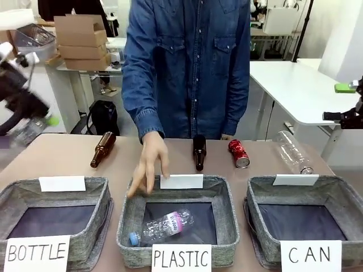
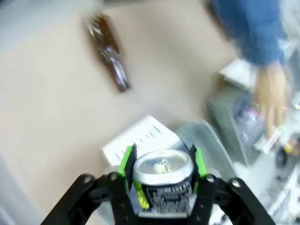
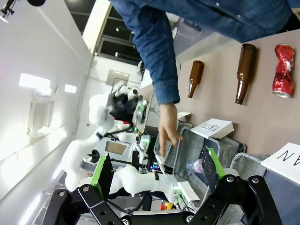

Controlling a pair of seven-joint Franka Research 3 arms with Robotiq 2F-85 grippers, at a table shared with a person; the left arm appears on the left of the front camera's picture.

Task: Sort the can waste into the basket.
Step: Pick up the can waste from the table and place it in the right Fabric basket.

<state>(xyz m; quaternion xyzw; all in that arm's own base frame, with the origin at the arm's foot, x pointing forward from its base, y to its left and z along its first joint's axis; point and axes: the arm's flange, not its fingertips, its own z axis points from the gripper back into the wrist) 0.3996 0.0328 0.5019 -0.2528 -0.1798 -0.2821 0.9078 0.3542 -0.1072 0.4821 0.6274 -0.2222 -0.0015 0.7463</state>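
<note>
holding: the left gripper (image 2: 161,159) clamps a dark and silver can (image 2: 164,180), top facing the camera, between its green pads; the print on its side is too blurred to read.
right gripper (image 3: 157,161): jaws spread wide, gripping nothing.
red can (image 1: 239,153): crushed, lying on the table (image 1: 57,164) between a brown bottle (image 1: 199,152) and a clear bottle (image 1: 294,152), beyond the can basket; lettering unreadable.
can basket (image 1: 256,198): rightmost, handwritten sign "can" (image 1: 311,255), blank white rim tag.
middle basket (image 1: 127,221): signed "plastic", with a person's hand (image 1: 150,164) reaching over its far left part.
left basket (image 1: 102,198): signed "bottle".
</note>
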